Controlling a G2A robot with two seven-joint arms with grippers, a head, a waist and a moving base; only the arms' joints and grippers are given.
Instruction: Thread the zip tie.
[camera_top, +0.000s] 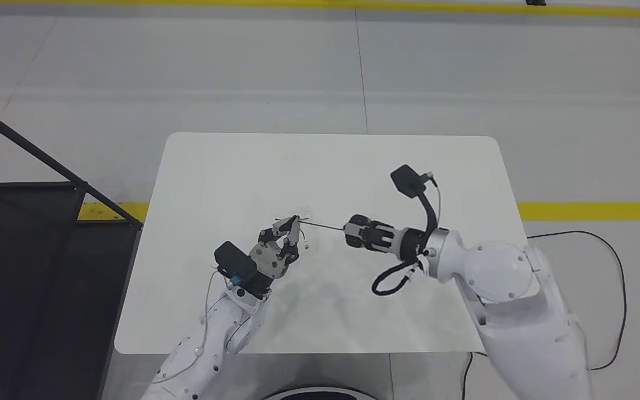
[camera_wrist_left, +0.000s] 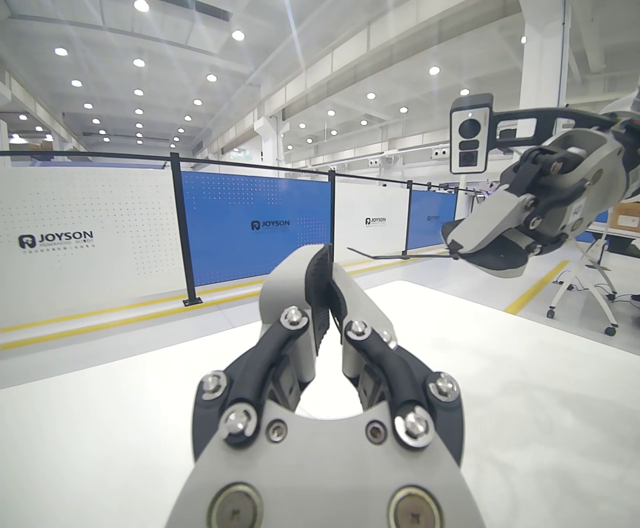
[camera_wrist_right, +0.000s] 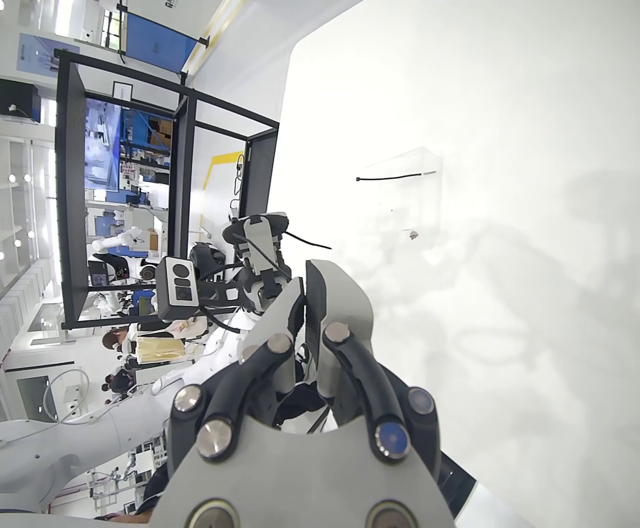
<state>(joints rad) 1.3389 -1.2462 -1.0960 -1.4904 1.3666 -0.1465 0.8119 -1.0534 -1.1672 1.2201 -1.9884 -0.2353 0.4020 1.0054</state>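
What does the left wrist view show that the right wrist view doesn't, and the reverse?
Only the left wrist view: the right gripper seen side-on, shut on a black zip tie whose free end juts out above the table.
Only the right wrist view: a clear box on the table, with a second black zip tie at its top edge.
Both: the white table and both grippers; the left gripper is shut too.

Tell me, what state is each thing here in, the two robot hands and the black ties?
right gripper: jaws shut on one end of the zip tie.
left gripper: jaws shut; whether they pinch the tie, cannot tell.
zip tie: straight, held in the air, not threaded.
second zip tie: lying straight, untouched.
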